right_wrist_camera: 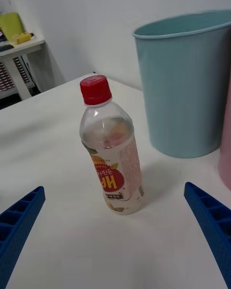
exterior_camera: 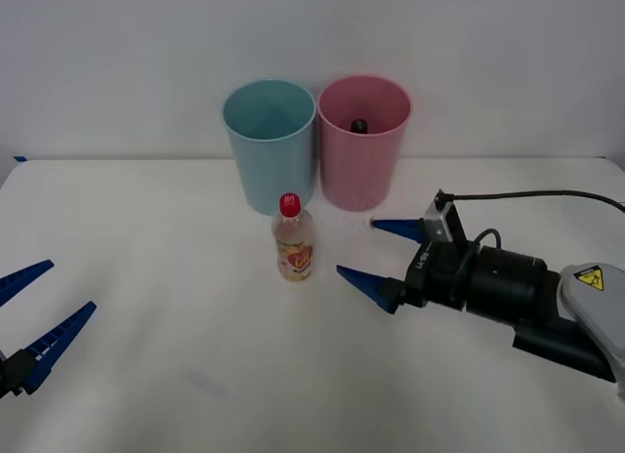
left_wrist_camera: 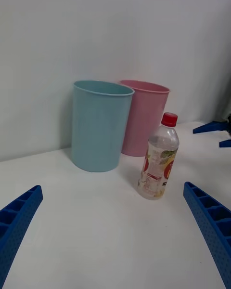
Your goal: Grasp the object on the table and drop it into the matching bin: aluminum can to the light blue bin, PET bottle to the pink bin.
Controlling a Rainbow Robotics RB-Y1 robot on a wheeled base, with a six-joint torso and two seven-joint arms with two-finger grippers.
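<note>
The PET bottle point(exterior_camera: 294, 240) point(right_wrist_camera: 111, 149) point(left_wrist_camera: 159, 159) stands upright on the white table point(exterior_camera: 176, 316), clear with a red cap and a yellow-orange label. Just behind it stand the light blue bin point(exterior_camera: 270, 144) point(right_wrist_camera: 185, 82) point(left_wrist_camera: 99, 125) and, to its right, the pink bin point(exterior_camera: 362, 141) point(left_wrist_camera: 143, 115) point(right_wrist_camera: 226, 149). My right gripper point(exterior_camera: 381, 255) point(right_wrist_camera: 115, 241) is open, a short way to the right of the bottle and pointing at it. My left gripper point(exterior_camera: 29, 311) point(left_wrist_camera: 115, 241) is open at the table's near left, far from the bottle.
A small dark round thing point(exterior_camera: 358, 126) lies inside the pink bin. A black cable point(exterior_camera: 527, 193) runs from the right wrist off to the right. In the right wrist view a white shelf unit point(right_wrist_camera: 19, 65) stands beyond the table's left end.
</note>
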